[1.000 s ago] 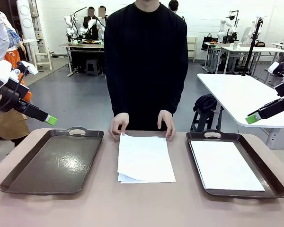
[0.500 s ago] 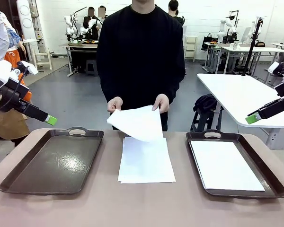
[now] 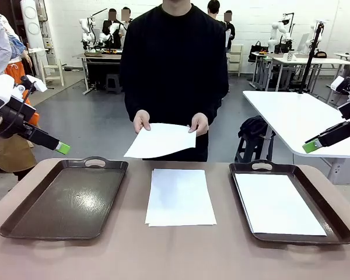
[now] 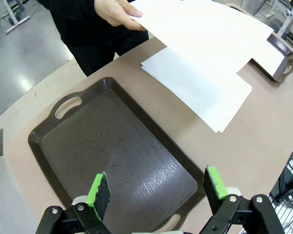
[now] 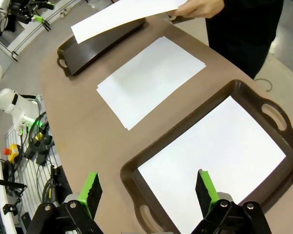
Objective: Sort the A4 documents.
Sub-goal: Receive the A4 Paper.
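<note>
I am looking down past my left gripper (image 4: 157, 185) at the left tray (image 4: 53, 146). Its jaws are standing wide open with nothing between them. My right gripper (image 5: 149, 187) is wide open too and holding nothing. It is hanging over the right tray (image 5: 178, 124), where a sheet (image 5: 219, 156) is lying flat. A pile of sheets (image 3: 179, 196) is lying on the table (image 3: 163, 256) between the two trays, well apart from both grippers. The person (image 3: 175, 64) at the far side is holding another sheet (image 3: 160, 140) up in both hands, above the far end of the pile.
</note>
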Motion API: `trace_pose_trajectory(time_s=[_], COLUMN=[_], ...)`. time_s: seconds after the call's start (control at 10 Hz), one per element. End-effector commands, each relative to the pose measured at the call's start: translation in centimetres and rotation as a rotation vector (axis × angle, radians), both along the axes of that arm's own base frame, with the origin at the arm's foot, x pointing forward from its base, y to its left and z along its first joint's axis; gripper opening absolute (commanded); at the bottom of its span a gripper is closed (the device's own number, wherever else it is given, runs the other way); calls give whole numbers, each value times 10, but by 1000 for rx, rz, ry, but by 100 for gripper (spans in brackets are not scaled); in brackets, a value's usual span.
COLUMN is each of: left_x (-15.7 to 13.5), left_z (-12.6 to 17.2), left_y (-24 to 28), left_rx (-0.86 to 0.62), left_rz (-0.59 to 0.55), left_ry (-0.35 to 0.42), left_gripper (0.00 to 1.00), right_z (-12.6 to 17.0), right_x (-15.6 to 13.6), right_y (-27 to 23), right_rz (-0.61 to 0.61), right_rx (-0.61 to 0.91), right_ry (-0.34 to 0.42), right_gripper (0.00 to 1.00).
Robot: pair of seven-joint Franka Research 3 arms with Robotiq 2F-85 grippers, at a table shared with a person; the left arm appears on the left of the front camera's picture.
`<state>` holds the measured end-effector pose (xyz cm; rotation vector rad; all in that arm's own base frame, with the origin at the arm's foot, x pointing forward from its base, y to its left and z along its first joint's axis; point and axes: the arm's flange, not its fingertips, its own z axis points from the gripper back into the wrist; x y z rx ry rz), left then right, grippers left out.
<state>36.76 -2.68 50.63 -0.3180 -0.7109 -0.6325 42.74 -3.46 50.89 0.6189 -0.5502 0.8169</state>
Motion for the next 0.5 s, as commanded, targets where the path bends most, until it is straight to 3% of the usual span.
trace_pose_trajectory(time_s=[0.0, 0.4], left_x=[0, 0], left_z=[0, 0], left_y=[1, 1], left_rx=[-3, -3], left_rz=[1, 1], left_ry=[1, 1], left_gripper=[100, 100], right_z=[0, 0], right_x=[-1, -1], right_y=[1, 1], right_rz=[3, 3], right_rx=[4, 4], right_ry=[-3, -3], right_gripper=[100, 100])
